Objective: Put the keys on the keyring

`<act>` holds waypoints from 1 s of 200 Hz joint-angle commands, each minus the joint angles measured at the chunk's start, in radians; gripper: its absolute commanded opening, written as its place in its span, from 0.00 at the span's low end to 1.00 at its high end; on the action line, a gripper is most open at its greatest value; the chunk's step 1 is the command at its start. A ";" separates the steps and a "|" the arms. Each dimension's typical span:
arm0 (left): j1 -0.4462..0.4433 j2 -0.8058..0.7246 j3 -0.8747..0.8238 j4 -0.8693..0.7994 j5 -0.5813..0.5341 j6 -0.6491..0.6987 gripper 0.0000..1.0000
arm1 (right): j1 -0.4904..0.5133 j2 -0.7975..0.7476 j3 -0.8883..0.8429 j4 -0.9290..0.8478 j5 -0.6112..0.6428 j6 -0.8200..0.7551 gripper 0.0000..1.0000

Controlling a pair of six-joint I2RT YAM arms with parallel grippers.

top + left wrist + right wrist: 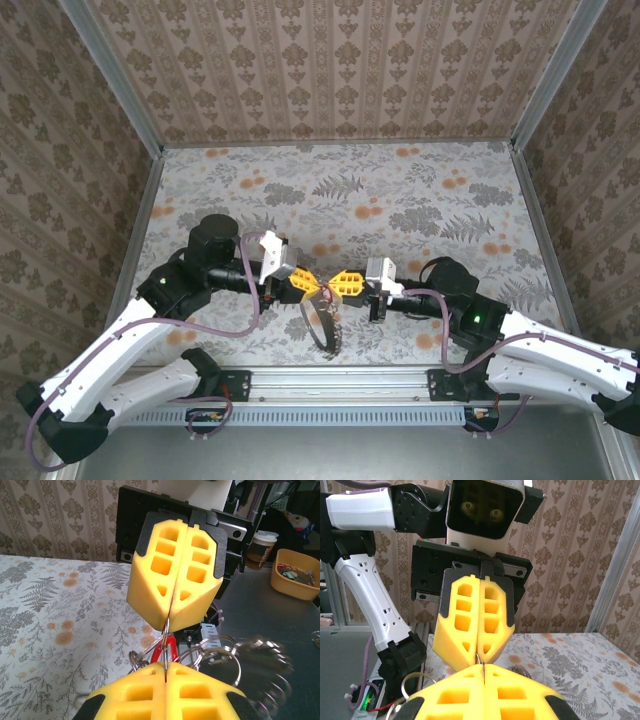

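L end effector (303,285) & R end effector (347,283) tip-to-tip at ctr; far table (340,185) free.

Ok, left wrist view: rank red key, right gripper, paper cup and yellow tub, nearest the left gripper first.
1. Red key, right at the left gripper.
2. Right gripper, facing, straight ahead.
3. Yellow tub and paper cup, far right; too close to call.

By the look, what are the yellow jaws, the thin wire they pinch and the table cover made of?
Jaws: matte yellow plastic, likely printed, judging by the blocky hollow pockets; possibly foam. Thin wire: bare metal, by its grey glint. Table cover: floral-printed sheet, cloth or vinyl, cannot tell.
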 commanded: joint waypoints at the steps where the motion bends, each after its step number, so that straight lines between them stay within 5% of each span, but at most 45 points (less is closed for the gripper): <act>1: 0.007 -0.013 0.007 0.040 0.039 0.012 0.00 | 0.007 0.003 0.005 0.021 -0.018 0.003 0.00; 200: 0.009 -0.014 0.005 0.036 0.026 0.015 0.00 | 0.006 0.005 -0.026 0.108 0.004 0.043 0.00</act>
